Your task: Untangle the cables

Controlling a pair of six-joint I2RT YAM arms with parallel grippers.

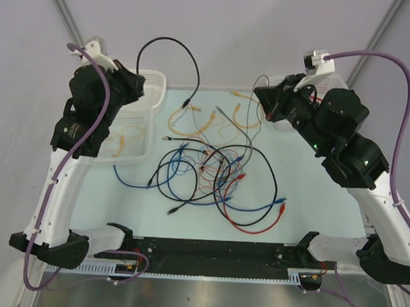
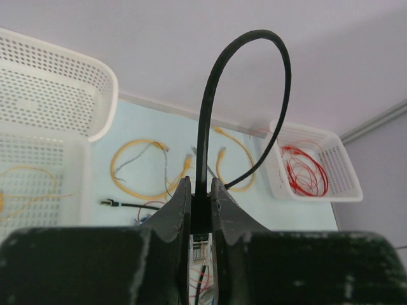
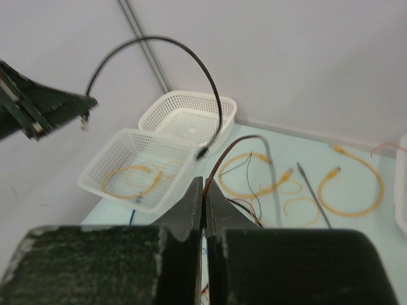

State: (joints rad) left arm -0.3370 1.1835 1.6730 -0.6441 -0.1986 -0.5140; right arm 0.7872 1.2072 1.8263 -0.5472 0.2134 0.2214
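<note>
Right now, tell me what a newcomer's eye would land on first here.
A black cable arches high at far left, pinched in the left end effector. At the centre lies a tangle of red, blue and black cables. The right end effector pinches a thin wire at far right.

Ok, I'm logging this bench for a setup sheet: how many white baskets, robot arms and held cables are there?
White baskets: 3 (two left, one right)
Robot arms: 2 (left arm, right arm)
Held cables: 2 (black cable, thin dark cable)
Total: 7
</note>
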